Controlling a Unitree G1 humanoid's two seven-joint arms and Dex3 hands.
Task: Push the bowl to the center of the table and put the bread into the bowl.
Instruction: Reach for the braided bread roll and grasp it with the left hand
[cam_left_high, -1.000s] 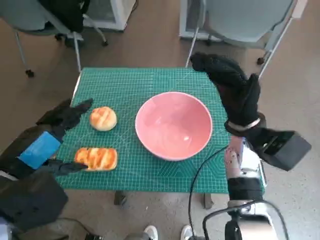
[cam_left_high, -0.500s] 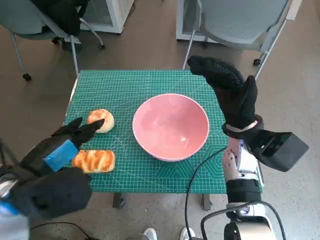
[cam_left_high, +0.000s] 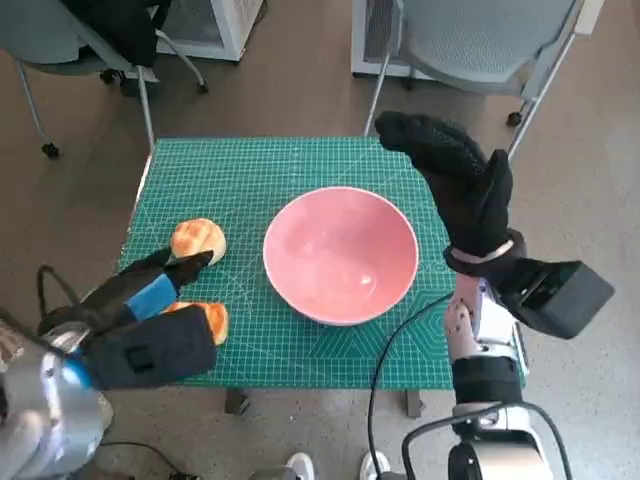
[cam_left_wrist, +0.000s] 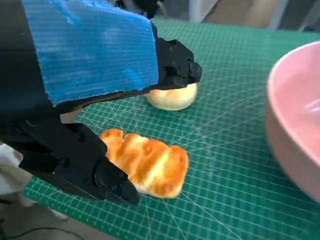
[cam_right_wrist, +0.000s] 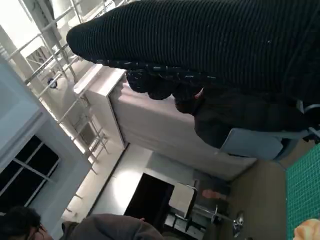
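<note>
Left hand (cam_left_wrist: 90, 100) spread, empty, over long bread (cam_left_wrist: 145, 162) — straddle it squarely, then close; right hand (cam_left_high: 455, 185) raised, empty.

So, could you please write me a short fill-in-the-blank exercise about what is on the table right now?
1. The bowl on the green mat is ____ in colour.
2. The number of bread pieces on the mat is ____.
3. The left hand hovers over the long striped loaf, while the round bun lies ____ the bowl.

Missing words: pink; two; outside
</note>
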